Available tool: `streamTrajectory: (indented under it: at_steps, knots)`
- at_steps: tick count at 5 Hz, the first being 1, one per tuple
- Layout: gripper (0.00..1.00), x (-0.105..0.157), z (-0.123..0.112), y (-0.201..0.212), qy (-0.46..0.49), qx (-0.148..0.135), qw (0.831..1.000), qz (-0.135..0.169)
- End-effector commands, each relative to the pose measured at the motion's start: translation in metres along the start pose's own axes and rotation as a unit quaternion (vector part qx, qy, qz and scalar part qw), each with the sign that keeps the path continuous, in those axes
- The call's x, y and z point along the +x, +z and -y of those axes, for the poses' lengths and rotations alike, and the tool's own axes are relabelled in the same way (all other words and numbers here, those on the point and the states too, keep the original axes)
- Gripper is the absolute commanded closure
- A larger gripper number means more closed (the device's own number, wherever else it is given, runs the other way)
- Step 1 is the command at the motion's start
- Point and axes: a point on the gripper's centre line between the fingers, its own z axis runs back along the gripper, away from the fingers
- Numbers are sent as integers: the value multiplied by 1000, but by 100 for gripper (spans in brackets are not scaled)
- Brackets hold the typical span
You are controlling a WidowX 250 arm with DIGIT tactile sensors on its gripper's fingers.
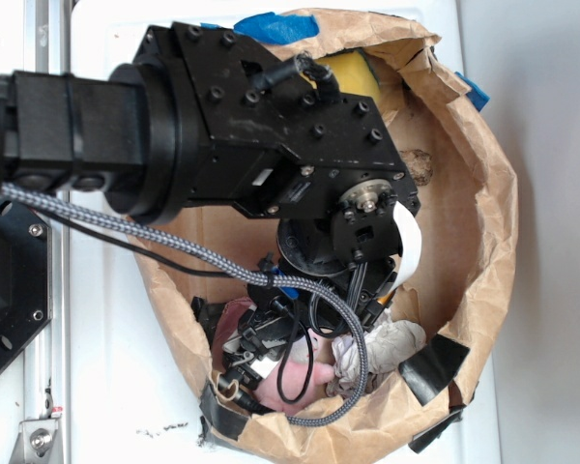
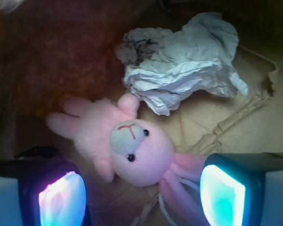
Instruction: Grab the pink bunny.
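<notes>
The pink bunny lies on the brown paper floor, head toward me, pale face and dark eyes showing, ears and a white cord loop trailing between the pads. My gripper is open just above it, with its glowing pads on either side of the head and ears, not pressing on the plush. In the exterior view the arm reaches down into the paper bag and a patch of the bunny shows under the gripper.
A wrinkly grey-white paper wad lies just beyond the bunny, close to one paw, seen too in the exterior view as the paper wad. The brown paper bag wall rings the area. A yellow sponge block sits at the bag's far side.
</notes>
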Motion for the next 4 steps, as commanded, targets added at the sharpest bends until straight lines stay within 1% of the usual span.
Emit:
streamTrajectory:
  at_steps: [1,2,3,4]
  knots:
    - [0,-1,12,2,-62,44,997,-13]
    - [0,-3,11,-1,-111,91,989,-40]
    - [0,-1,9,0,-112,102,988,-44]
    - [0,3,2,-6,-100,106,988,-43]
